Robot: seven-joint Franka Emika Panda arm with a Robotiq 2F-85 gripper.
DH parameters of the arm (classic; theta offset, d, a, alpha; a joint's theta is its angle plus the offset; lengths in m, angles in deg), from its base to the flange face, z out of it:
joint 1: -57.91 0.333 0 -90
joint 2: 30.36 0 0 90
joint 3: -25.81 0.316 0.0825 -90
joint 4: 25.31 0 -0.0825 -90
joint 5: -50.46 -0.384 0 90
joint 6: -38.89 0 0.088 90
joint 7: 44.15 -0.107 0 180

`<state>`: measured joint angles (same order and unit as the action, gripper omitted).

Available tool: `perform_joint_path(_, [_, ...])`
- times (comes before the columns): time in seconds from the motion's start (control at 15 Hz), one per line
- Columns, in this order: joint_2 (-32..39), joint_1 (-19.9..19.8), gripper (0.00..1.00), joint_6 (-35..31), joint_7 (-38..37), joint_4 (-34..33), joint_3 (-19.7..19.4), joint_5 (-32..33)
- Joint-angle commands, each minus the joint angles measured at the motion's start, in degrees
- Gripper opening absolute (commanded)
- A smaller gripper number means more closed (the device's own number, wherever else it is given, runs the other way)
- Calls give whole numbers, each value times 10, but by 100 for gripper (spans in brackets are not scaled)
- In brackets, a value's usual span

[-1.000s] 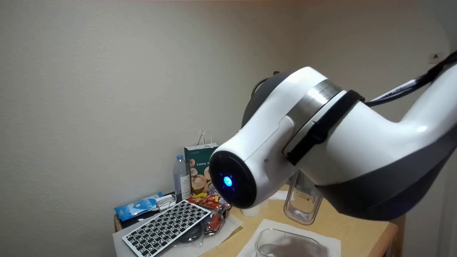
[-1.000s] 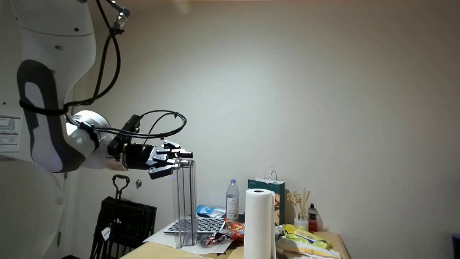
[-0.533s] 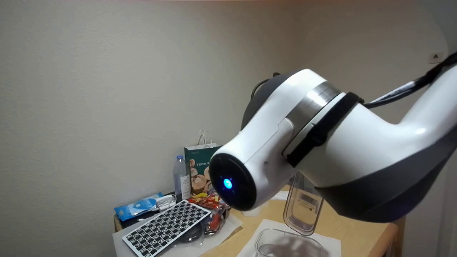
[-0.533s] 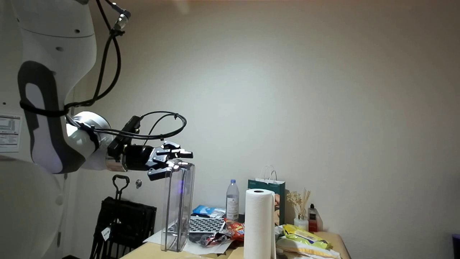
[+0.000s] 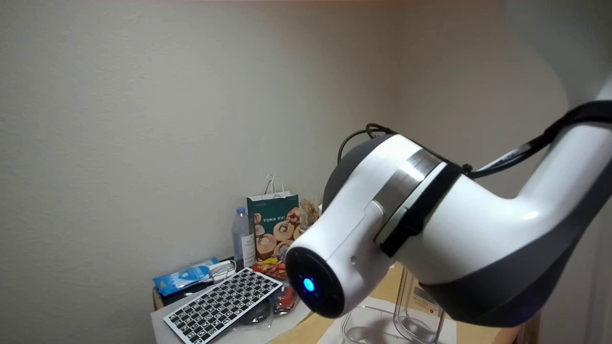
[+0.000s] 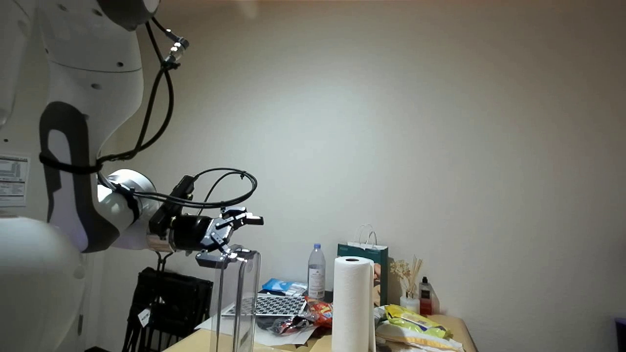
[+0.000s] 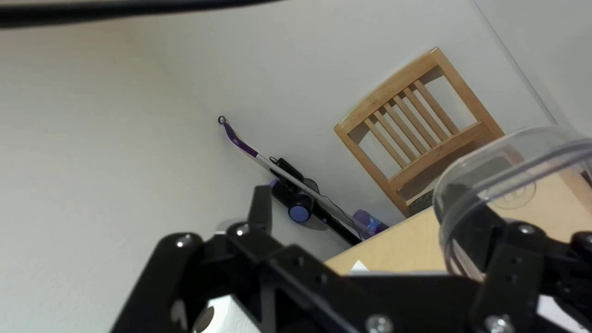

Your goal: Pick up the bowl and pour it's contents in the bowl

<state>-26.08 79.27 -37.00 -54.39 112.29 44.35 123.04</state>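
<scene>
A clear plastic bowl (image 5: pixel 406 306), long and boxy, stands on end, overlapping the right part of a second clear bowl (image 5: pixel 361 332) that lies on a white sheet (image 5: pixel 330 329). Whether the upper one rests in or beside it, I cannot tell. My gripper (image 6: pixel 247 238) has its jaws spread wide at the upright bowl's top end. In the wrist view this bowl (image 7: pixel 467 203) covers the right finger, whose dark shape shows through the wall; the left finger (image 7: pixel 261 208) is apart from it. Contact with the right finger is unclear. No contents are visible in either bowl.
Toward the back lie a checkered board (image 5: pixel 222 306), snack packets (image 6: pixel 320 311) and a yellow packet (image 6: pixel 415 320). Tall items are a water bottle (image 6: pixel 317 274), a green paper bag (image 5: pixel 272 229) and a paper towel roll (image 6: pixel 352 303). A wooden chair (image 7: pixel 467 138) stands beyond the table.
The arm has moved down. Its jaws have spread wider, and the upright bowl has dropped lower, now overlapping the second bowl in an exterior view.
</scene>
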Motion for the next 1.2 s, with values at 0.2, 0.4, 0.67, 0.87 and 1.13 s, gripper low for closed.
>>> perform_joint_path(0.2, [44, -21, 57, 3, -34, -7, -5, -1])
perform_joint_path(0.4, [48, -24, 38, 4, -42, -6, -6, -1])
perform_joint_path(0.67, [47, -26, 12, 5, -48, -7, -8, -3])
perform_joint_path(0.87, [42, -30, 0, 0, -42, -10, -10, -16])
perform_joint_path(1.13, [5, -58, 2, -95, -29, -2, -20, -83])
